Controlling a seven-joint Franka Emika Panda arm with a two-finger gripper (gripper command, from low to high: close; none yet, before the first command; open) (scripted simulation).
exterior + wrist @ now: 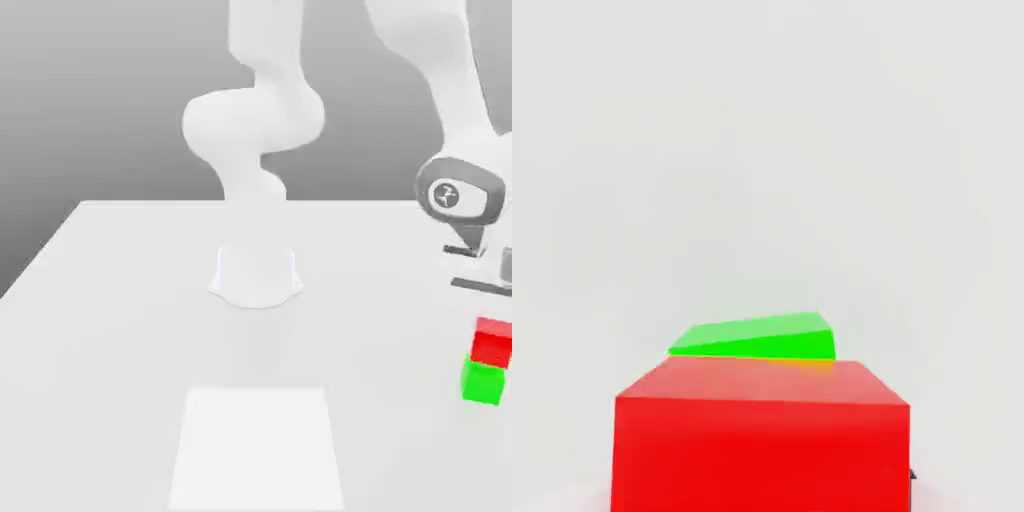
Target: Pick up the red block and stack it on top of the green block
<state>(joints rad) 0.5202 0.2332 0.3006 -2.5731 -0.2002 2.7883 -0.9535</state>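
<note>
room: broad white table (120, 300) bare toward exterior view's left | small red cube (492, 342) atop small green cube (483, 382), near right edge, just below my claw | claw state: cannot tell

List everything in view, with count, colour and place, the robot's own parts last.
red block: one, bright red, on top of the green block, near the exterior view's right edge.
green block: one, bright green, on the table under the red block.
table: one, white, under everything.
square patch: one, brighter white, flat on the table's near side.
arm: one, white, base at the table's middle, reaching toward the exterior view's right.
gripper: one, white and grey, above the stacked blocks, apart from them.
</note>
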